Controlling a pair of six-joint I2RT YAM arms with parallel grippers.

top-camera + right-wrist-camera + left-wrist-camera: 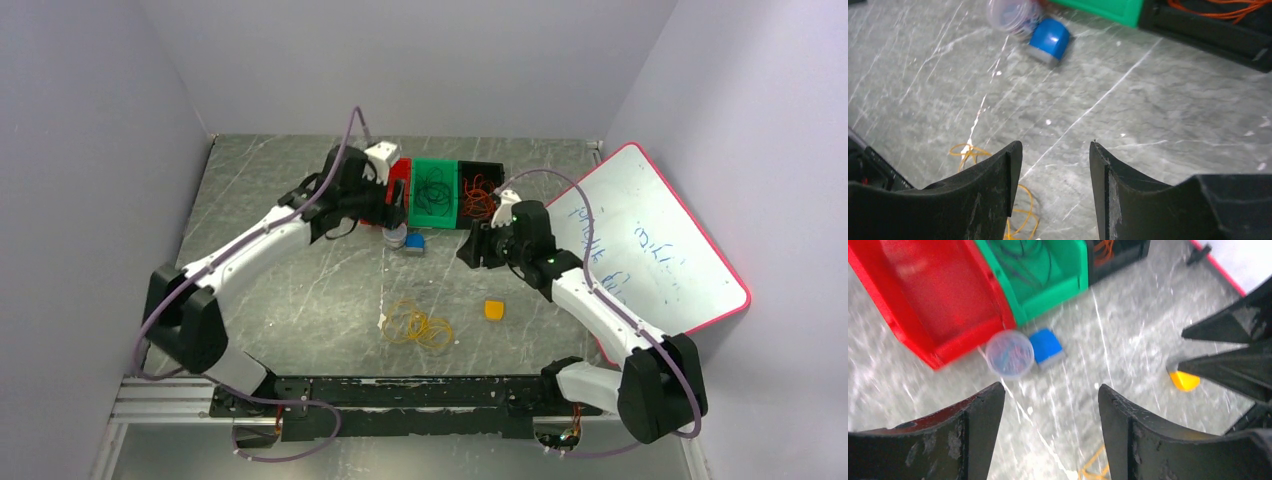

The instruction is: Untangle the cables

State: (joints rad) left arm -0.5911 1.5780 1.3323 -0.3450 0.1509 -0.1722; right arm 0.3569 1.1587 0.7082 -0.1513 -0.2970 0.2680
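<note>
A loose pile of yellow-orange cable loops (418, 326) lies on the table in the near middle; it also shows in the right wrist view (1020, 205) and at the bottom edge of the left wrist view (1094, 467). Dark cable loops (433, 192) lie in the green bin (434, 215). Red-orange cable loops (477, 197) lie in the black bin (499, 168). My left gripper (399, 207) is open and empty, above the red bin's front. My right gripper (470, 247) is open and empty, in front of the black bin.
A red bin (397, 177) stands left of the green one. A clear round tub (396, 237) and a blue block (415, 244) sit in front of the bins. A small yellow block (493, 310) lies right of the yellow loops. A whiteboard (640, 240) leans at the right wall.
</note>
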